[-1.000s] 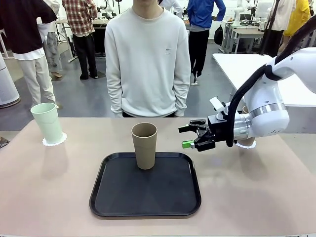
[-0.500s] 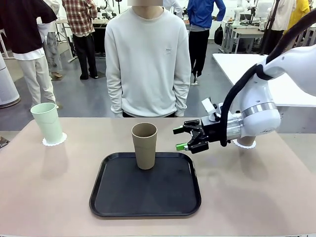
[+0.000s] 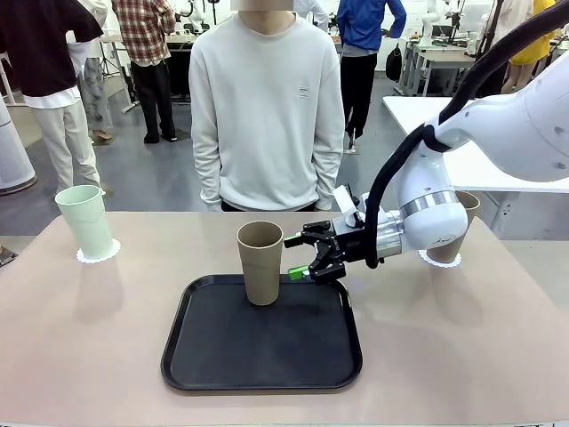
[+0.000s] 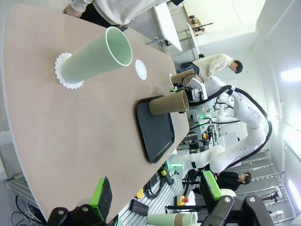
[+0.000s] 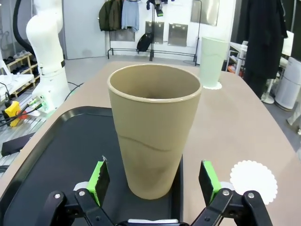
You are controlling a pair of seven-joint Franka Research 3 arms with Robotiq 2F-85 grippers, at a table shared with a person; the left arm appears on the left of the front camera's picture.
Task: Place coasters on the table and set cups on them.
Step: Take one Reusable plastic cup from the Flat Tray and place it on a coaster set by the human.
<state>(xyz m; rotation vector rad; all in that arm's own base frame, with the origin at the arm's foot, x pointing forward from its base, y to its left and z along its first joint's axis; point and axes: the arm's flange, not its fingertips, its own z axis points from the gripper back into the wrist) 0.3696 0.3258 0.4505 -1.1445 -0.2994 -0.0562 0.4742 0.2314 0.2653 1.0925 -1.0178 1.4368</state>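
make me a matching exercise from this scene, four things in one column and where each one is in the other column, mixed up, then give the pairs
Things
1. mint green cup
2. brown cup by the right gripper
3. brown cup behind the right arm
4. bare coaster

Places
A. standing on the black tray
B. on a coaster at the table's far left
C. lying on the table with nothing on it
D. on a coaster at the table's far right

Pairs: 1-B, 2-A, 3-D, 4-C
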